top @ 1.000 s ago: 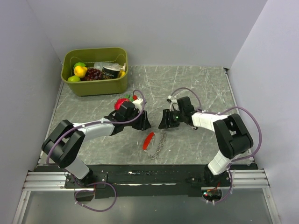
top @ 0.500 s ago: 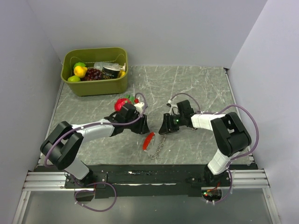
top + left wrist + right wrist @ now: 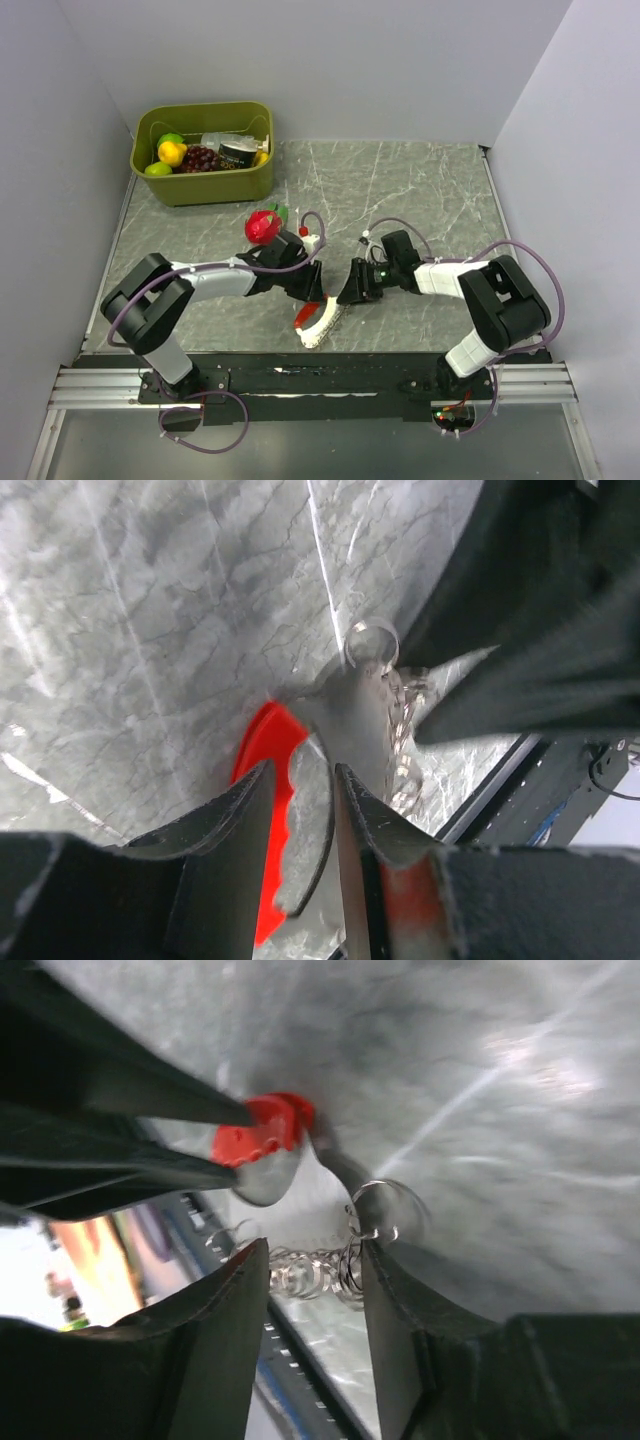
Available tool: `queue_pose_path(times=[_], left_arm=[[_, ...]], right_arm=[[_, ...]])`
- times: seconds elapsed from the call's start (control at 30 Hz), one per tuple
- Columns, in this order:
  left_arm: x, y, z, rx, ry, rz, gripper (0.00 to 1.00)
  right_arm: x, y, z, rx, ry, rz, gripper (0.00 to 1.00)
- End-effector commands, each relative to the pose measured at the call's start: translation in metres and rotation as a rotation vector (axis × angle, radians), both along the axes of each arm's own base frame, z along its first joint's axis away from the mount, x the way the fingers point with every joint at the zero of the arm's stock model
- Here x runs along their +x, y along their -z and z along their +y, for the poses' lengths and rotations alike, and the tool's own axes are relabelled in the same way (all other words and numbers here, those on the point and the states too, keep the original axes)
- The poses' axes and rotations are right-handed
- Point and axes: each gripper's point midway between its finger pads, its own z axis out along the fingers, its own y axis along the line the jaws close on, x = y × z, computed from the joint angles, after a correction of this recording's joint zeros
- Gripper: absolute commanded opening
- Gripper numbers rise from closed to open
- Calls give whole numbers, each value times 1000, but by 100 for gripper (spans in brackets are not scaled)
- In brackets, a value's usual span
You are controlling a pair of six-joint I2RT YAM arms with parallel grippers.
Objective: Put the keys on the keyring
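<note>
- keyring [image 3: 318, 322] lies on table [image 3: 420, 190] near the front edge, between both grippers
- left gripper [image 3: 311, 290]: jaws narrowly apart over red fob [image 3: 268, 735], can't tell if pinching
- right gripper [image 3: 351, 293]: jaws apart, chain [image 3: 305, 1272] in the gap, grip unclear
- likely light; chain limp and slippery, fob stiff, so better hold the fob
- no readable writing
</note>
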Motion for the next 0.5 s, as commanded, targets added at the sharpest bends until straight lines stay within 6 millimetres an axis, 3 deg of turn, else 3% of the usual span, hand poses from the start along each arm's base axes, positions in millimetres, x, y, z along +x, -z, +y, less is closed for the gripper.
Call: queue_pose_path(times=[0.0, 0.27, 0.47], left_arm=[[4, -4, -13, -36, 4, 23, 36], [12, 28, 1, 109, 3, 23, 36], [27, 22, -6, 119, 20, -33, 37]], right_arm=[[3, -34, 16, 121, -14, -58, 53], [26, -42, 1, -13, 24, -156, 63], [33, -39, -5, -10, 49, -156, 63]])
